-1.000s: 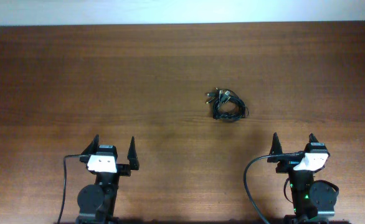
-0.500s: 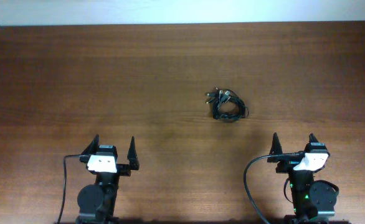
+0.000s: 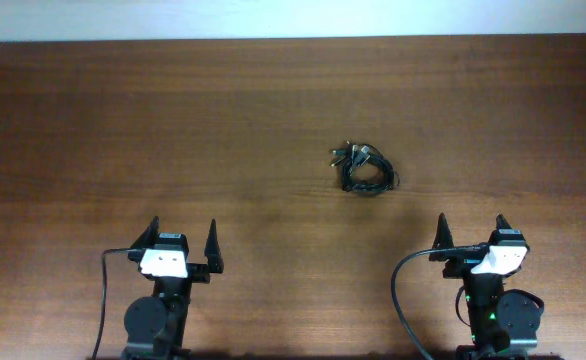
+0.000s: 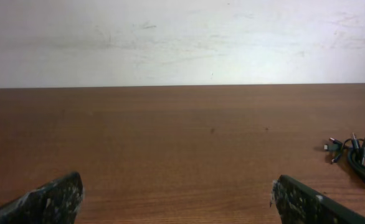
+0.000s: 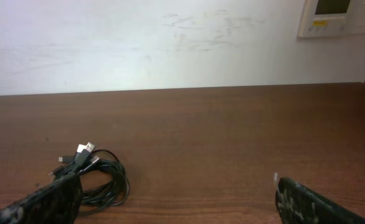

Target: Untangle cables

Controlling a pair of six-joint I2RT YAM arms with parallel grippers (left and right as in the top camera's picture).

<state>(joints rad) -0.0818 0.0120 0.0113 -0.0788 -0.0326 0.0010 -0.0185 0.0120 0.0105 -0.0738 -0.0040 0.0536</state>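
The cables lie bunched in a small dark knot right of the table's middle, with silver plug ends sticking out at its upper left. The same bundle shows at the right edge of the left wrist view, and in the right wrist view the cables sit low on the left, partly behind one finger. My left gripper rests open near the front edge at the left, far from the knot. My right gripper stands open at the front right, nothing between its fingers.
The brown wooden table ends at a white wall behind it. A beige wall panel hangs at the upper right in the right wrist view. Thick black arm cables loop beside each arm base.
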